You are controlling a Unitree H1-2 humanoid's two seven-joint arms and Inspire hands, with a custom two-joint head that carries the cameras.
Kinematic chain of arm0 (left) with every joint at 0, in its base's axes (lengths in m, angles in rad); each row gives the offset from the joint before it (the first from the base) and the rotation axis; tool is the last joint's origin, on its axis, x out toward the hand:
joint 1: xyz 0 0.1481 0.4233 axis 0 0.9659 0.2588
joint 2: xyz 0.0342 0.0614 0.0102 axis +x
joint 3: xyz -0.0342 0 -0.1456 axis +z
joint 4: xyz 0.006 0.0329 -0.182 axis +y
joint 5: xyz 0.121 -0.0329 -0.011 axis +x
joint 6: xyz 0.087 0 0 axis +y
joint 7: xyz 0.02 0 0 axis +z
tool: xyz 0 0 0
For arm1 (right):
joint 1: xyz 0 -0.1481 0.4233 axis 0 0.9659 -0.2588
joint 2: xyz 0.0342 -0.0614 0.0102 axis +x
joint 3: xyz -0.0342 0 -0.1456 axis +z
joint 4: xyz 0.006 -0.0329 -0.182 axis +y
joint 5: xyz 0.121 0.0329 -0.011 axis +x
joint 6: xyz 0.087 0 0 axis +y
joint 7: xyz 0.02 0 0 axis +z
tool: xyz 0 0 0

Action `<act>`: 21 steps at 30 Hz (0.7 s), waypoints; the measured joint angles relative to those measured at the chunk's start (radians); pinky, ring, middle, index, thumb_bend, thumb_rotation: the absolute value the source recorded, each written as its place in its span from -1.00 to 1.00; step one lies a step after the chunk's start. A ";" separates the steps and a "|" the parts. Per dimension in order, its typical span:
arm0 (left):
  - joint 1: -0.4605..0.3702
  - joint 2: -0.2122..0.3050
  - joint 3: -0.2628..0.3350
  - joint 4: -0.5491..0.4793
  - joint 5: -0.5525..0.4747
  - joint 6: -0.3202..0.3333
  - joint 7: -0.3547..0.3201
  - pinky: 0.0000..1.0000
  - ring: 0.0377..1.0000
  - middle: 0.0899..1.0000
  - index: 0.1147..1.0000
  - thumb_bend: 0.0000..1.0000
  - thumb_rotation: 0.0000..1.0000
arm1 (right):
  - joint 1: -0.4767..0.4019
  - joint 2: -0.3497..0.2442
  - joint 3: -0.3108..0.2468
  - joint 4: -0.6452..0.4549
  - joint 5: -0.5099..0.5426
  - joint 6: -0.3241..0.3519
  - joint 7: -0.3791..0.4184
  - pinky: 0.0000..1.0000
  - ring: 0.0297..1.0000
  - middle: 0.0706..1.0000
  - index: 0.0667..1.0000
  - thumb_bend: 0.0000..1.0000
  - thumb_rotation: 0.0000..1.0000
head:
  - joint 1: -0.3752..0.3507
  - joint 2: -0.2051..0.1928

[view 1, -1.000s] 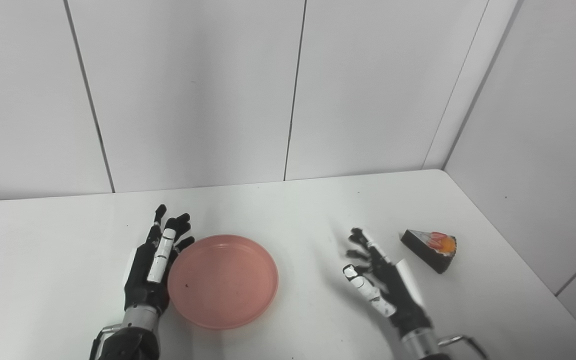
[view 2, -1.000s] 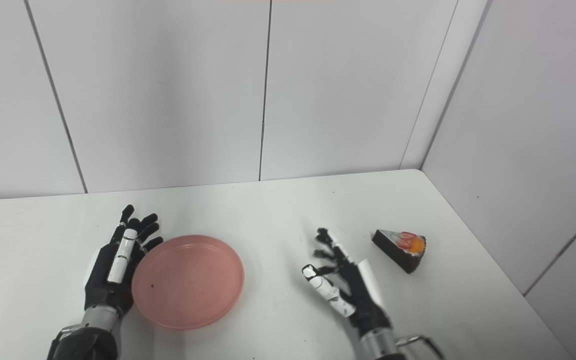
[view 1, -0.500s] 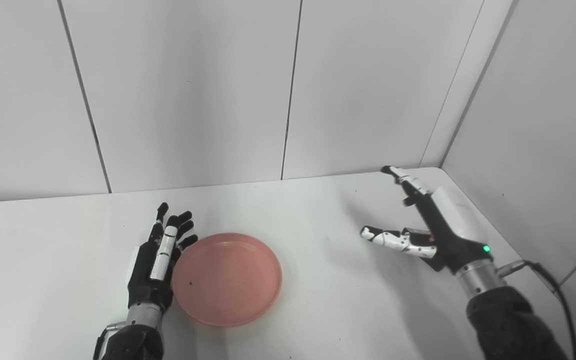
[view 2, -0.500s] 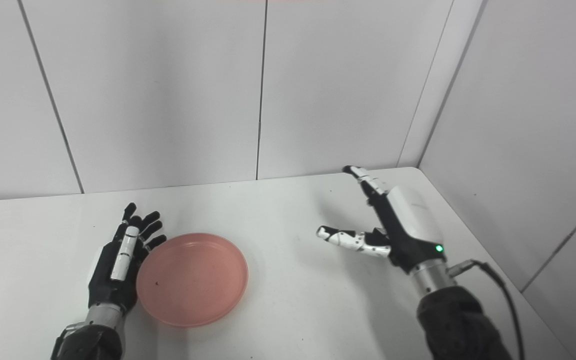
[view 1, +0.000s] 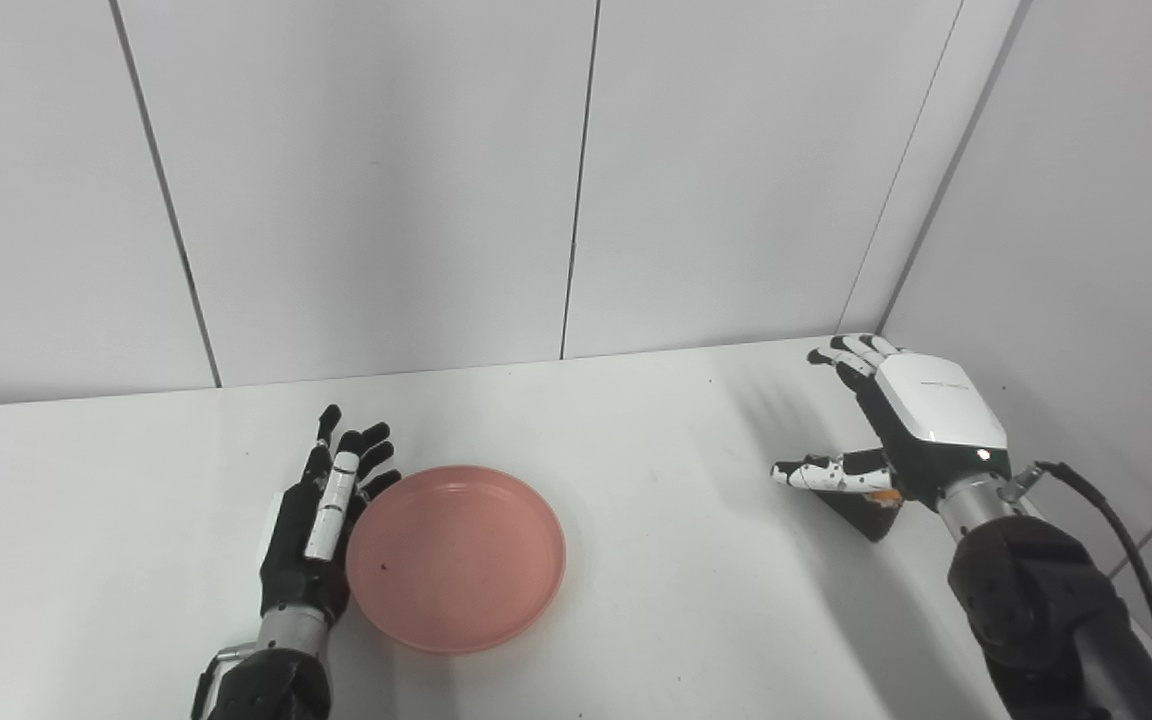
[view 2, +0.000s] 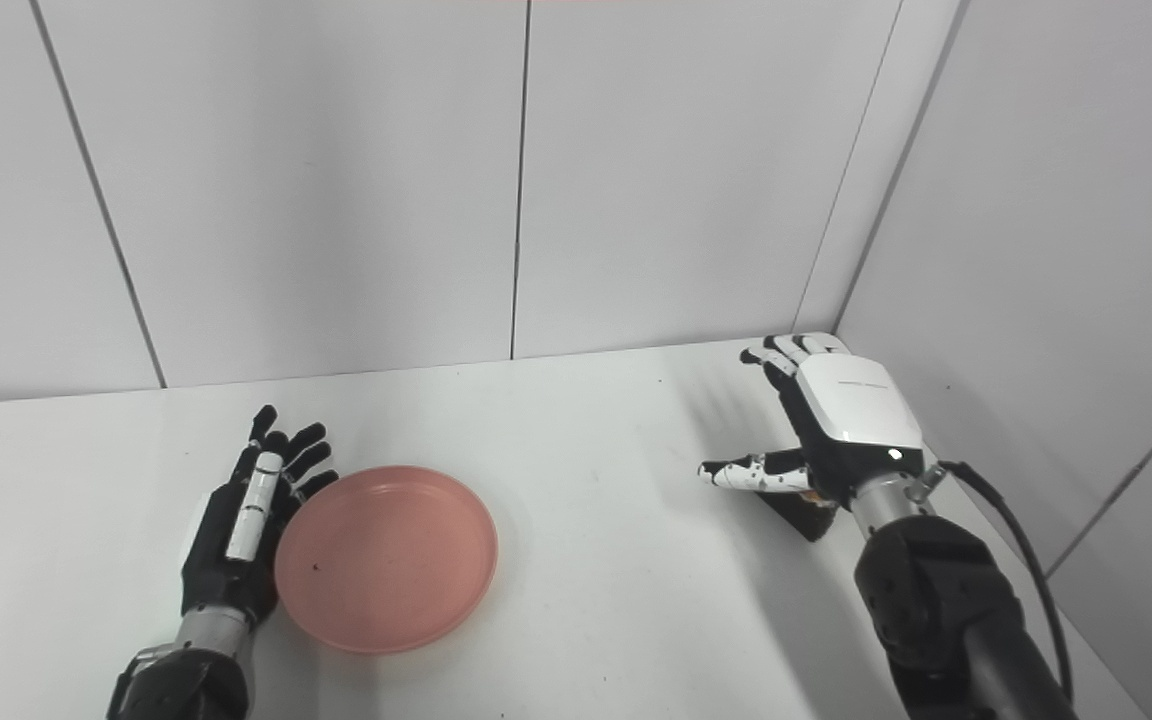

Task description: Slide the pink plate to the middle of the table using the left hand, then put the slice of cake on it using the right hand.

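The pink plate point(view 1: 456, 557) lies flat on the white table point(view 1: 656, 560), left of centre. My left hand point(view 1: 321, 510) rests open, palm against the plate's left rim, fingers pointing away from me. My right hand point(view 1: 891, 425) is open and hovers palm down over the slice of cake at the table's right side. Only the cake's dark side and a bit of its orange topping show under the thumb. In the right eye view the same hand point(view 2: 831, 420) covers the cake point(view 2: 801, 512).
White panel walls close the table at the back and on the right, close beside my right hand. A black cable point(view 1: 1116, 530) trails from the right wrist. The table's right edge runs near the cake.
My right hand has risen and swung right, from beside the cake to above it, and turned palm down. The plate has slid a little to the right with my left hand behind it.
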 measured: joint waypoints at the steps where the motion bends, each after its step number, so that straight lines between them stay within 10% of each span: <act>1: 0.000 0.000 -0.001 0.000 0.002 0.000 0.000 0.50 0.67 0.64 1.00 0.12 0.50 | -0.008 0.000 0.004 0.018 0.001 0.006 0.015 1.00 0.91 0.90 0.69 1.00 0.03 | 0.002 0.002; 21: -0.002 0.001 -0.009 0.006 0.019 -0.002 0.000 0.46 0.66 0.64 1.00 0.12 0.54 | -0.063 -0.050 0.060 0.374 0.109 0.014 -0.049 1.00 0.94 0.91 0.74 1.00 0.23 | -0.002 0.006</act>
